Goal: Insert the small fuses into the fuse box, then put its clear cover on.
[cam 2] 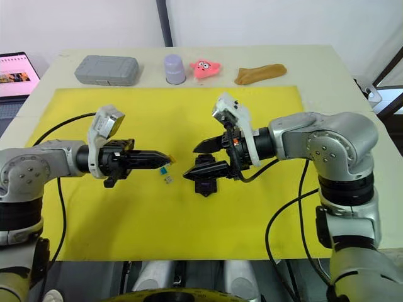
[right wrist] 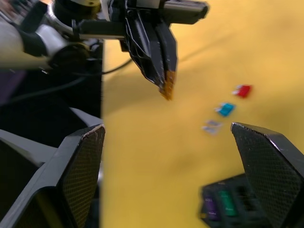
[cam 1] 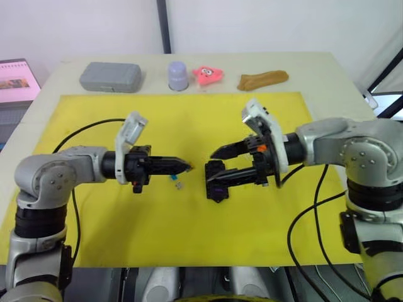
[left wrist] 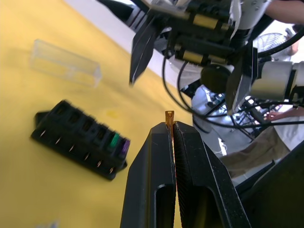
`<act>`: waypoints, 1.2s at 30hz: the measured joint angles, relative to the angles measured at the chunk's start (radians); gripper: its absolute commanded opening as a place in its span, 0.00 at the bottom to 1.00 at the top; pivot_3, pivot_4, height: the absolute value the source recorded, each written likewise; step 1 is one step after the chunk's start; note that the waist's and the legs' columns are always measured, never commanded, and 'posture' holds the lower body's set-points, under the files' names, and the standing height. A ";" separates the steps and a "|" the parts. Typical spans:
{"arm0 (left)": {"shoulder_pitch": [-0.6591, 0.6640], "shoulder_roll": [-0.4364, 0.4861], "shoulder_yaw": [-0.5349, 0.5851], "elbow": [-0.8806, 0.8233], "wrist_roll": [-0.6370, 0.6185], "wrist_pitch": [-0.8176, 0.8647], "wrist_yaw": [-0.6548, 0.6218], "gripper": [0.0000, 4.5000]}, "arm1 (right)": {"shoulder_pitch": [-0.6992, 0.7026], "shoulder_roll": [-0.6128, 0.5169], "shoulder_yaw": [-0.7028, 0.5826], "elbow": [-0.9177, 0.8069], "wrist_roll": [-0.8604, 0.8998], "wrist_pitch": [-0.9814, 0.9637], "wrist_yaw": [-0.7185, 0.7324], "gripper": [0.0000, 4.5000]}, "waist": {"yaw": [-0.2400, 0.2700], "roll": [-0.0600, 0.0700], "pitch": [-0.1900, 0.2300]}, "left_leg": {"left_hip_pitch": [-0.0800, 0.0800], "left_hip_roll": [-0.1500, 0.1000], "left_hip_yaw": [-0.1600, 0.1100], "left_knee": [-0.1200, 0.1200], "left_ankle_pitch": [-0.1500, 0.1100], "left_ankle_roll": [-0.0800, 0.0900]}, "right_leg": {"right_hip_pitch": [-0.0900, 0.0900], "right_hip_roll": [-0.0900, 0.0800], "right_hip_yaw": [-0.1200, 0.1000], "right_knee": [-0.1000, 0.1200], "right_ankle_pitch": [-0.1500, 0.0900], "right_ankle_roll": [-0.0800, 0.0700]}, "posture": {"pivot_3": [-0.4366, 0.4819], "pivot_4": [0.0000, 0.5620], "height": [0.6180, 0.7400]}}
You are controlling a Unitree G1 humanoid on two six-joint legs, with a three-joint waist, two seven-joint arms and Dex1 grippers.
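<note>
On the yellow mat (cam 1: 189,226), black fuse box (left wrist: 80,139) holds green, purple fuses.

Head stereo pair downward over yellow mat (cam 1: 157,220); wrist cameras close, seemingly facing.

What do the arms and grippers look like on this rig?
Both arms have silver-grey metal shells with rounded joint housings and black bands between segments. A black cable loops loose from each arm onto the mat. Each wrist carries a white camera housing angled above the gripper. The left gripper and right gripper are black, each with two tapered fingers whose inner pads have a fine cross-hatched texture.
</note>
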 measured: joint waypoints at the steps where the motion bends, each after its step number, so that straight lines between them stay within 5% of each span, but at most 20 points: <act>1: 0.000 -0.004 0.000 0.000 -0.010 0.000 0.012 0.00 | 0.000 0.020 -0.014 0.005 0.010 0.022 -0.022 0.94 | 0.000 0.000 0.000 | 0.000 0.000 0.000 0.000 0.000 0.000 | 0.000 0.000 0.000 0.000 0.000 0.000 | 0.48 0.27 1.00; 5: -0.011 -0.006 -0.001 -0.001 -0.024 -0.001 0.042 0.00 | -0.003 0.068 -0.062 0.021 0.038 0.072 -0.084 0.60 | -0.001 0.000 0.000 | 0.000 0.000 0.000 0.000 0.000 0.000 | 0.000 0.001 0.000 0.000 0.000 0.000 | 0.48 0.27 1.00; 15: -0.022 -0.005 -0.012 -0.001 -0.035 -0.006 0.056 0.00 | -0.007 0.110 -0.078 0.030 0.082 0.081 -0.180 0.60 | -0.003 0.000 0.000 | 0.000 0.000 0.000 0.000 0.000 0.000 | 0.000 0.002 -0.001 0.000 0.000 0.000 | 0.48 0.27 1.00; 19: -0.022 -0.002 -0.013 -0.001 -0.035 -0.007 0.056 0.00 | -0.007 0.116 -0.078 0.030 0.095 0.081 -0.198 0.31 | -0.003 0.000 0.000 | 0.000 0.000 0.000 0.000 0.000 0.000 | 0.000 0.002 -0.001 0.000 0.000 0.000 | 0.48 0.27 1.00; 30: -0.022 -0.001 -0.013 -0.001 -0.035 -0.007 0.056 0.00 | -0.009 0.113 -0.075 0.030 0.117 0.080 -0.209 0.31 | -0.003 0.000 0.000 | 0.000 0.000 0.000 0.000 0.000 0.000 | 0.000 0.002 -0.001 0.000 0.000 0.000 | 0.48 0.27 1.00; 34: -0.021 -0.001 -0.013 -0.004 -0.039 -0.007 0.052 0.00 | -0.012 0.109 -0.073 0.037 0.118 0.080 -0.216 0.04 | -0.003 0.000 0.000 | 0.000 0.000 0.000 0.000 0.000 0.000 | 0.000 0.002 -0.001 0.000 0.000 0.000 | 0.48 0.27 1.00; 36: -0.020 0.002 -0.014 -0.008 -0.040 -0.008 0.050 0.00 | -0.012 0.108 -0.072 0.043 0.118 0.080 -0.217 0.04 | -0.003 0.000 0.000 | 0.000 0.000 0.000 0.000 0.000 0.000 | 0.000 0.002 -0.001 0.000 0.000 0.000 | 0.48 0.27 1.00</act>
